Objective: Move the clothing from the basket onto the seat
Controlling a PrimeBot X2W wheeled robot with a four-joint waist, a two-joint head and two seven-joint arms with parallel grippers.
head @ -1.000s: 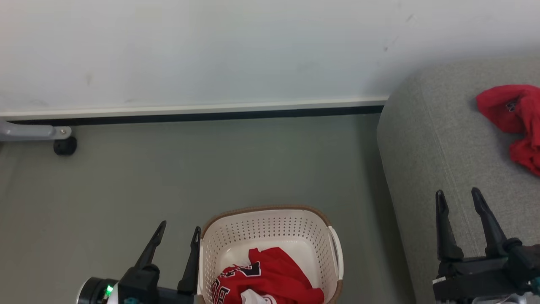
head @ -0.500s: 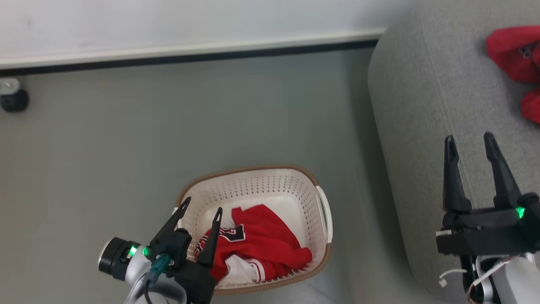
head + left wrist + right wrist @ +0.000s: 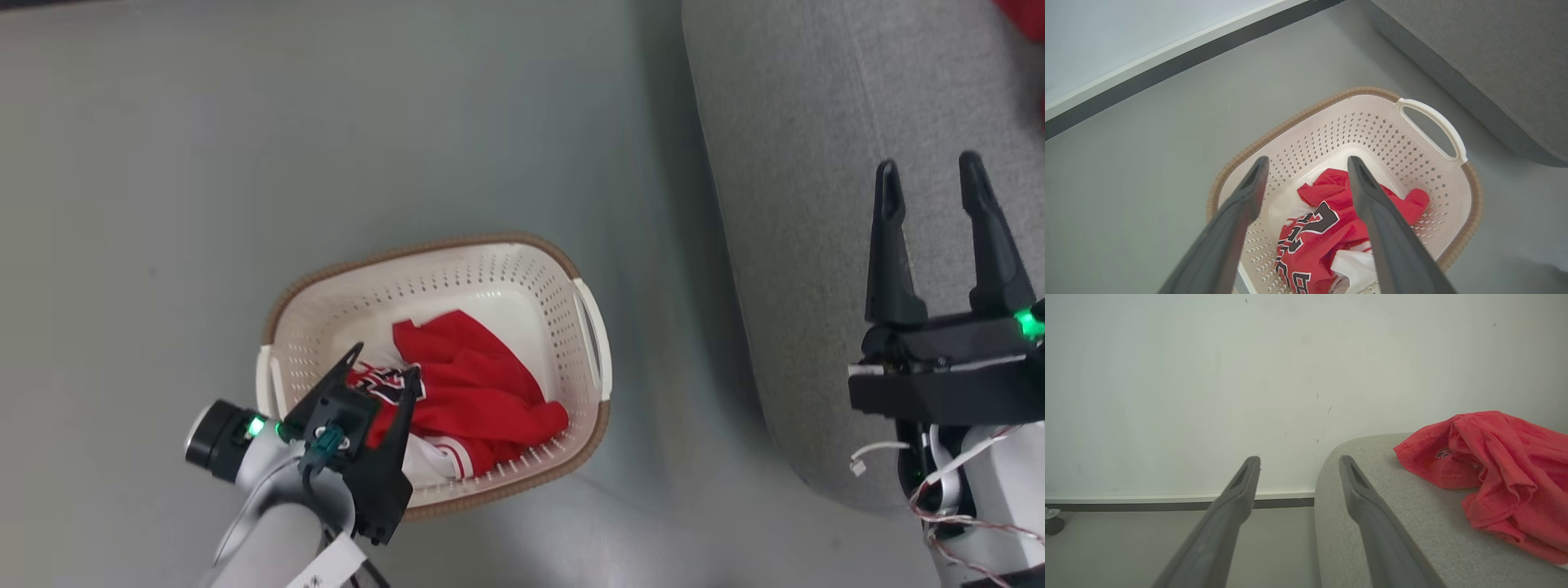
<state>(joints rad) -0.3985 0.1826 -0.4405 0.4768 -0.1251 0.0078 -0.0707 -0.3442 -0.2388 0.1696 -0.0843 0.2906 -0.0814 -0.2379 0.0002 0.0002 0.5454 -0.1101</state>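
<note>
The clothing (image 3: 478, 392) is a crumpled red heap in the bottom of the basket (image 3: 424, 245), which sits on the grey floor (image 3: 163, 163). You've got black-and-white lettering showing toward the left-handle end, and a white panel with red stripes at the near edge. The heap stretches roughly along the basket's length, and in the head view that long axis runs left to right, tilted a bit, with one handle end aimed at the seat (image 3: 800, 204).

Your left claw (image 3: 384, 363) hangs over the basket's left end with its fingers spread wide and nothing between them. In the left wrist view they straddle the lettered part of the heap (image 3: 1327, 232). Can't tell if the tips touch fabric.

The seat is just beside the basket on the right, with a strip of floor between. Your right claw (image 3: 928, 163) is over the seat's edge — also wide open and empty. Another red jersey (image 3: 1494, 465) lies bunched on the cushion (image 3: 1396, 535), with the pale wall (image 3: 1167, 375) behind.
</note>
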